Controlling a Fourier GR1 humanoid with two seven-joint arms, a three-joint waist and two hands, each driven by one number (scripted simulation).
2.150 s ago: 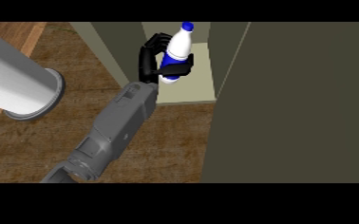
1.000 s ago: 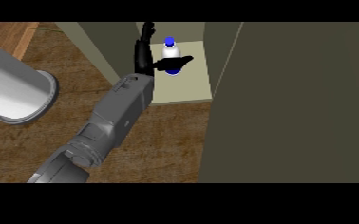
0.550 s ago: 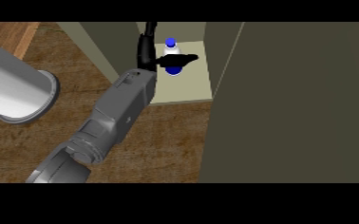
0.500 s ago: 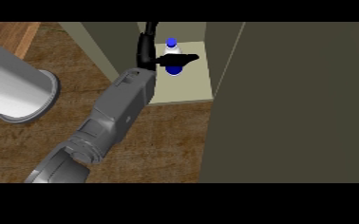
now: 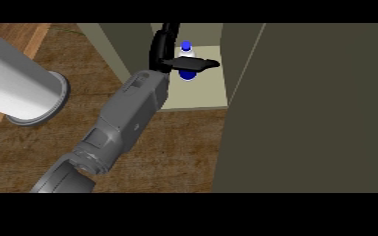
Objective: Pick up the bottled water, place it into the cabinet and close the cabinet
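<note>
The bottled water [image 5: 187, 53], white with a blue cap and blue label, stands upright on the pale floor of the open cabinet [image 5: 198, 96], toward its back. My left hand [image 5: 159, 55] is inside the cabinet, just left of the bottle. It is open: the fingers [image 5: 167, 36] point straight up along the bottle's left side, and the thumb [image 5: 195, 63] stretches sideways across the front of the bottle. The thumb hides the bottle's middle. My grey forearm [image 5: 125, 115] runs in from the lower left. My right hand does not show.
The cabinet door [image 5: 310, 110], a large dark olive panel, stands open and fills the right side. The cabinet's left wall [image 5: 124, 45] is close to my wrist. A wide pale grey cylinder [image 5: 26, 90] sits at the left over the wooden counter [image 5: 177, 150].
Two seconds ago my left hand was curled round the tilted bottle; its fingers have since straightened and the bottle stands upright deeper in the cabinet. Almost nothing moved in the last half second.
</note>
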